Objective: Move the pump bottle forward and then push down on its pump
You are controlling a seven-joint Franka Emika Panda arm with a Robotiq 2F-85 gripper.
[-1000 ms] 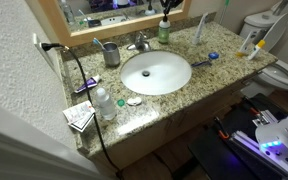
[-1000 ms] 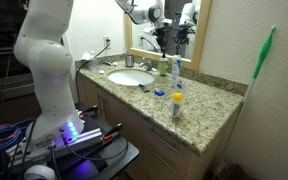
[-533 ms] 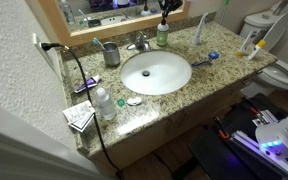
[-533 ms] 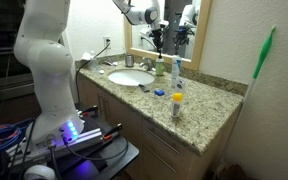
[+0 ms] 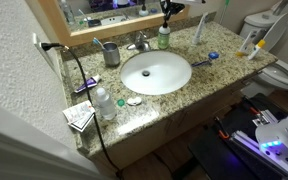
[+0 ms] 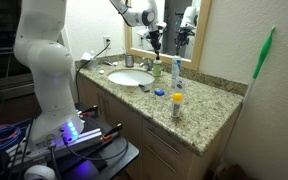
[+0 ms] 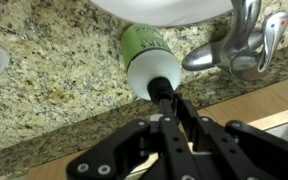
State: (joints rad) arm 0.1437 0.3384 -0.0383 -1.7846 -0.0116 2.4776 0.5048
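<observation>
The green pump bottle (image 5: 163,38) stands on the granite counter behind the sink, beside the faucet (image 5: 139,43). It also shows in an exterior view (image 6: 159,69) and from above in the wrist view (image 7: 144,48). My gripper (image 5: 166,12) (image 6: 154,36) comes straight down on the bottle's top. In the wrist view my gripper (image 7: 164,97) has its fingers drawn together at the bottle's neck, and they hide the black pump. The bottle is upright.
The white sink basin (image 5: 156,72) lies in front of the bottle. A grey cup (image 5: 111,54) stands beside the faucet. A clear white-capped bottle (image 5: 104,102) stands at the counter's front. A yellow-capped bottle (image 6: 177,103) and small items lie further along. The mirror frame (image 5: 94,27) runs close behind.
The green bottle has shifted a little forward, toward the sink, together with my gripper on its top.
</observation>
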